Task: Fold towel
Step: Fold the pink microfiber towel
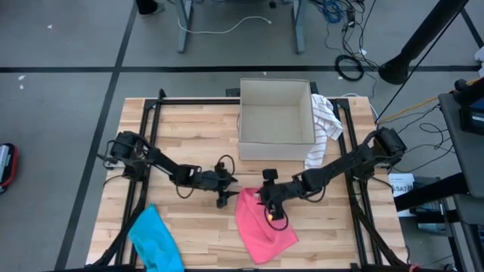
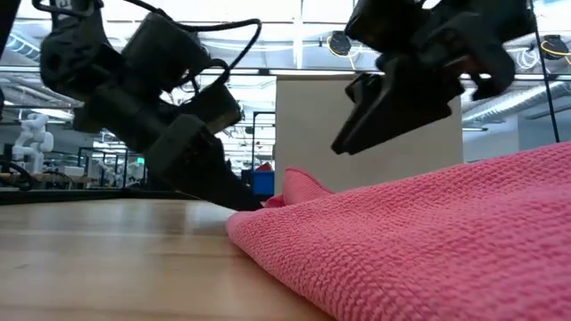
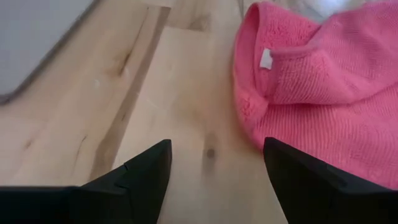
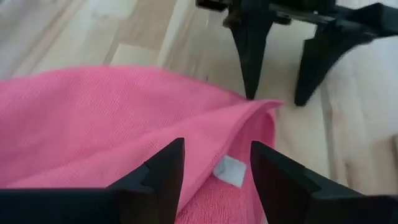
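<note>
Table: pale wooden slat tabletop, cardboard box behind
Towel: pink terry-cloth towel near the front, rumpled
Left gripper: jaws wide, empty, beside towel's edge
Right gripper: parted over the towel, holding nothing
Progress: barely begun I'd say, no neat fold yet

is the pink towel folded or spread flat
Folded, loosely: the pink terry-cloth towel has one edge doubled over itself, forming a rounded fold by its white tag.

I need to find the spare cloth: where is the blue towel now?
In the high view the blue towel lies at the table's near-left corner, left of the pink towel.
</note>
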